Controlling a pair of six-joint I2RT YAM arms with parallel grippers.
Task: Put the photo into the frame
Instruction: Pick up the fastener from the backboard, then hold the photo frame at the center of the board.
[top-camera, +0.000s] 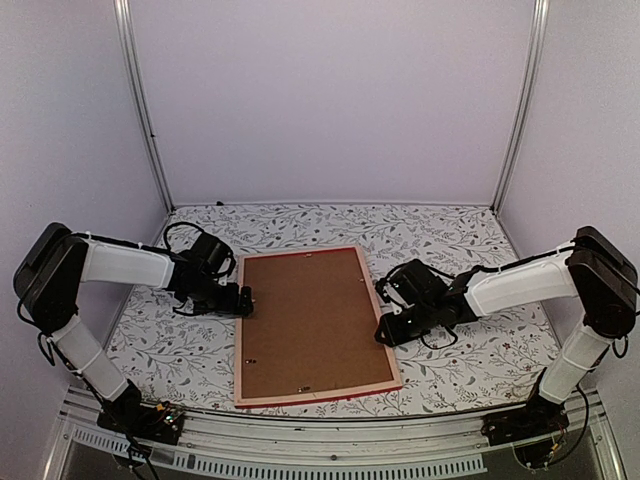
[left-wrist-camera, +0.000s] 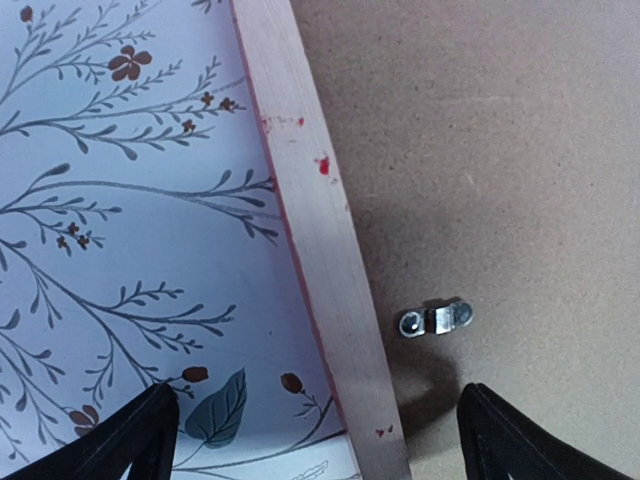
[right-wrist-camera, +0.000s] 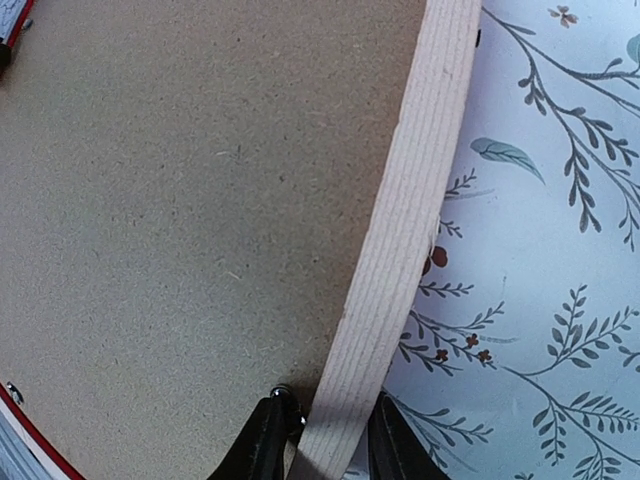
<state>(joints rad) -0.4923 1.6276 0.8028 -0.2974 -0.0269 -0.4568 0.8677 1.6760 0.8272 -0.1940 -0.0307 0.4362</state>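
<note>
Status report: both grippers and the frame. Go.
Left gripper open, straddling left rail of frame. Right gripper pinching right rail. Frame face down, backing board in it; photo not in sight.

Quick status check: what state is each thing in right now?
Red-edged pale wooden picture frame: face down, flat.
Brown backing board: seated inside frame.
Small metal clip: flat on board.
Left gripper: fingers open over left rail.
Right gripper: fingers shut on right rail.
Photo: not visible.

Frame (top-camera: 300, 397): one; brown backing board (top-camera: 310, 320): one. Grippers: two, left gripper (top-camera: 247, 300) and right gripper (top-camera: 383, 332). Metal clip (left-wrist-camera: 436, 320), left wrist view: one.
</note>
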